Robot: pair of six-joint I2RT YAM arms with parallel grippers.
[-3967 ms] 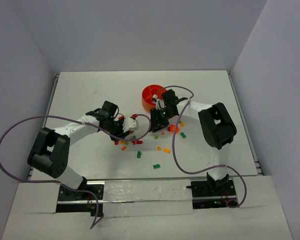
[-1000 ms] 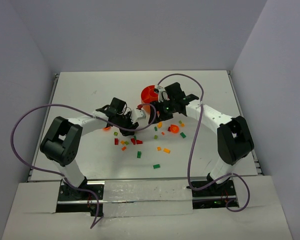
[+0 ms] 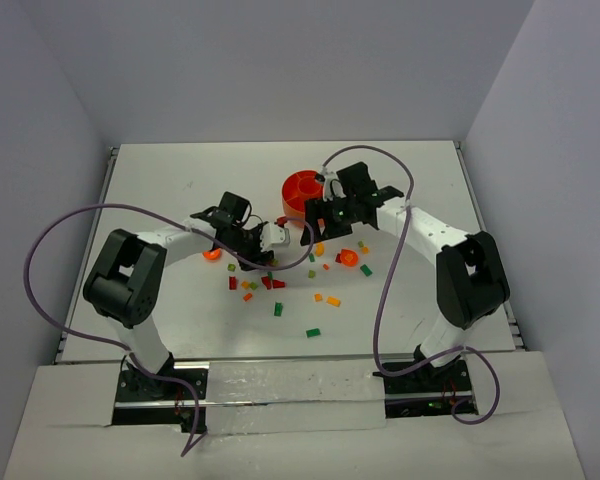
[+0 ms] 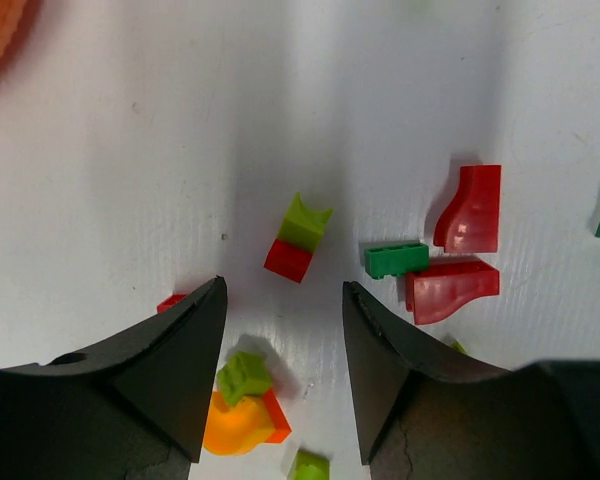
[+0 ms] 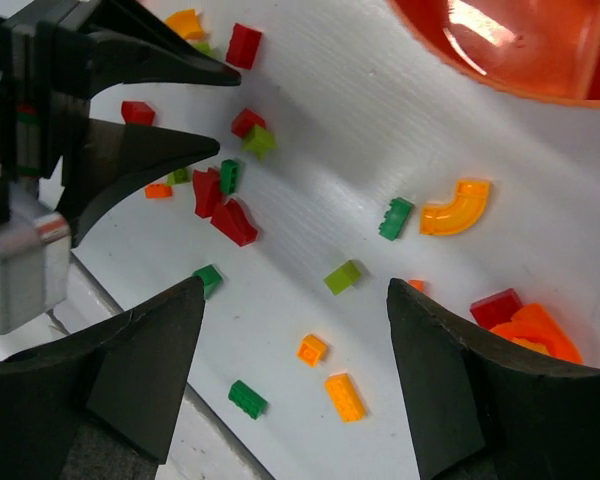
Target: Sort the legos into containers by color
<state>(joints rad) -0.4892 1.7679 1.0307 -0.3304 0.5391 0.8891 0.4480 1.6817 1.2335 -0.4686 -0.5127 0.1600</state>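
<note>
Orange plastic marks the round divided bowl (image 3: 304, 189), which is set at the far middle of the white counter (image 3: 160, 180). Its rim is also caught in the upper right corner of the right wrist view. Whether any compartment is filled cannot be told. The legos (image 3: 270, 283) that can be seen are scattered loose on the counter on the near side of the bowl, between the two arms.

The left gripper (image 4: 282, 298) is poised low over this scatter, its jaws apart and nothing clamped. Just beyond the tips a lime brick (image 4: 307, 220) is joined to a red brick (image 4: 288, 259). To their right a green brick (image 4: 397, 259) is seen touching two red sloped pieces. Beneath the jaws an orange piece (image 4: 235, 428) is topped by a small lime bit.

The right gripper (image 5: 295, 295) is placed just beside the bowl, its jaws wide apart and empty. Below it a clear orange curved piece (image 5: 455, 207) is found just beside a dark green brick (image 5: 395, 217).
</note>
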